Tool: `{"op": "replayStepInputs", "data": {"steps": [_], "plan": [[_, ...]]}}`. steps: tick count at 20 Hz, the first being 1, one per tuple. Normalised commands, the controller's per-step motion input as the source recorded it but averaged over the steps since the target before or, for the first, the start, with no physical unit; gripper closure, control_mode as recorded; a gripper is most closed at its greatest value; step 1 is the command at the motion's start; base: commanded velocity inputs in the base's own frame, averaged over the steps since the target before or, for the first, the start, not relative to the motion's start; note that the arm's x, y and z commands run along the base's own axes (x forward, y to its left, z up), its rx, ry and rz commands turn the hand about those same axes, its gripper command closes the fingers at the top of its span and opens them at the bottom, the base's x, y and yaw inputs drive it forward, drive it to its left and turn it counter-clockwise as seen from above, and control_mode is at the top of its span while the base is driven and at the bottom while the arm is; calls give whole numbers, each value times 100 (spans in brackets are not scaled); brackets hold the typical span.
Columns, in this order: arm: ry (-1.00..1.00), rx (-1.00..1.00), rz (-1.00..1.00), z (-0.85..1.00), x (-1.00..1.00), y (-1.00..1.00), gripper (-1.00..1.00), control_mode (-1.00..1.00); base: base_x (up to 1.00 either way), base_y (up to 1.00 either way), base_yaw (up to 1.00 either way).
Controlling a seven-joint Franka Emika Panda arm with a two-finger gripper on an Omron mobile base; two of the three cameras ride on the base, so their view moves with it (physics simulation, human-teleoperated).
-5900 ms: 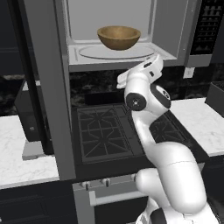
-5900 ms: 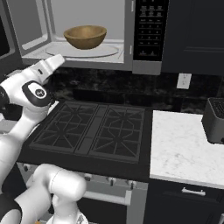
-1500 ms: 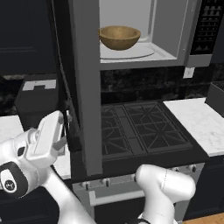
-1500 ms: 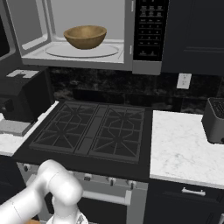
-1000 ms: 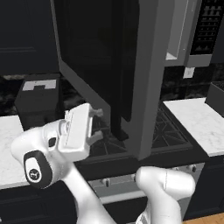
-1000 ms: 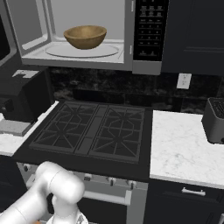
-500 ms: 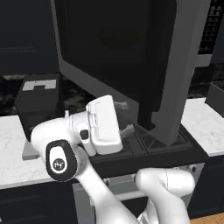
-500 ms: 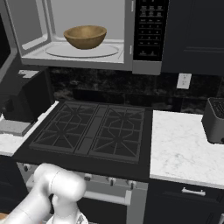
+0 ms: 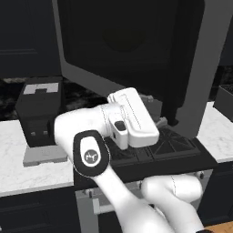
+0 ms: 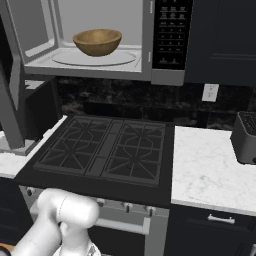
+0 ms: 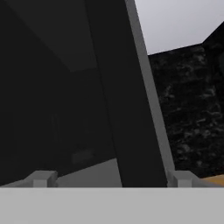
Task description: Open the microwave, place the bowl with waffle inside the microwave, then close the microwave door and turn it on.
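**A:** Kitchen, left base view: the microwave door (image 9: 132,50) hangs half-swung over the stove (image 9: 182,148), hand in front of it. How should it close?

**B:** Push flat, steadily; the black appliance (image 9: 38,113) sits clear.

**A:** Right base view?

**B:** The bowl (image 10: 97,42) rests inside the microwave (image 10: 100,40).

**A:** Hand view?

**B:** The gripper (image 11: 111,179) is spread wide, holding nothing, at the door's edge.

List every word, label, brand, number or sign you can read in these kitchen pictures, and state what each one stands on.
No text can be read.
Button panel of the microwave: rows of pale marks, too small to read.
Round dark cap on the robot arm: a white emblem, no letters legible.
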Motion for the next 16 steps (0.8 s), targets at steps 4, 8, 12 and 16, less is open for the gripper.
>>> {"op": "replayStepInputs", "data": {"steps": [4,8,12,16], "plan": [[0,12,17,6,30,-45,-100,-100,0,0,0],[0,14,19,5,46,-48,-100,-100,0,0,0],[0,11,19,2,56,-33,-100,-100,0,0,0],[0,10,19,5,78,-18,-100,-100,0,0,0]]}}
